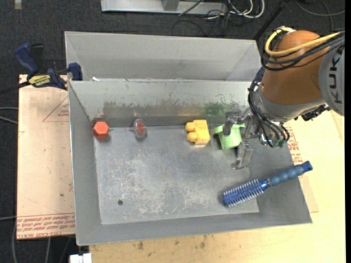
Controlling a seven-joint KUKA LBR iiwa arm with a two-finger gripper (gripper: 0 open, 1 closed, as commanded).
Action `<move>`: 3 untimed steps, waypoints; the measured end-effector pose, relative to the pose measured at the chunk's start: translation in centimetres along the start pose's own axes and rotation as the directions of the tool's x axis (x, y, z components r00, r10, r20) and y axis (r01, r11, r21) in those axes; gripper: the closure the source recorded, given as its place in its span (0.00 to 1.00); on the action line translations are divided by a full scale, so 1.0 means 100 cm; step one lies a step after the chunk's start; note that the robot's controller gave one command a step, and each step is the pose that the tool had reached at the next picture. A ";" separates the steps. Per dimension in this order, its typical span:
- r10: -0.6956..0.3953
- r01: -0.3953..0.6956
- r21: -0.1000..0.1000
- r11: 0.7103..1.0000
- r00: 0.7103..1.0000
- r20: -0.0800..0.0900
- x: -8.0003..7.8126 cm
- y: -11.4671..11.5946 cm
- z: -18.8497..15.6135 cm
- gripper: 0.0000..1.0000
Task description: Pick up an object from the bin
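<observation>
Front right of the bin (164, 204) floor, nearest the camera: a blue hairbrush (266, 186) is laid flat. Its bristle head is pointed toward the bin's middle, and its handle is angled up toward the right wall.

Just behind the brush, the gripper (241, 156) is lowered into the right side of the bin. Its tip is set close to the floor and apart from the brush. Its two metal fingers are seen spread apart from this angle.

The green plastic piece (228, 137) is found just beside the gripper, on the view's left of it and slightly behind the tip. Its right edge is partly covered by the gripper body, so contact cannot be confirmed. It is the thing nearest the gripper and is placed near the foot of the back wall, right of centre.

A yellow block (198, 132) with a lumpy left end is seen just left of the green piece, with a narrow gap between them. It is also at the foot of the back wall.

Further left along that wall, well apart from the gripper, a small clear thing with red in it (140, 129) is seen. An orange-red hexagonal block (100, 129) is seen at the back left corner.

Above the back right corner, the wrist is covered by an orange shell (288, 64). A yellow cable (282, 34) is looped over the top of the shell.
</observation>
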State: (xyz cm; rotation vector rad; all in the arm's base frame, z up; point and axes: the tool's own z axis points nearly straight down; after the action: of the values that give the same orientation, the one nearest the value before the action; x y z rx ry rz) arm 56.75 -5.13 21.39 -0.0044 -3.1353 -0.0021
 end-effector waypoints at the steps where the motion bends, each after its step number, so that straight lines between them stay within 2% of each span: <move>1: -0.226 0.226 -0.001 0.974 0.974 -0.002 0.063 -0.018 0.120 0.00; 2: -0.575 0.575 0.006 0.818 0.818 0.010 0.069 -0.059 0.144 0.00; 3: -0.576 0.576 0.004 0.817 0.817 0.007 0.070 -0.059 0.144 1.00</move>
State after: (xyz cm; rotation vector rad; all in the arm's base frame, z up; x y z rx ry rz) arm 49.61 -10.98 7.00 0.9465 -2.9981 -0.0023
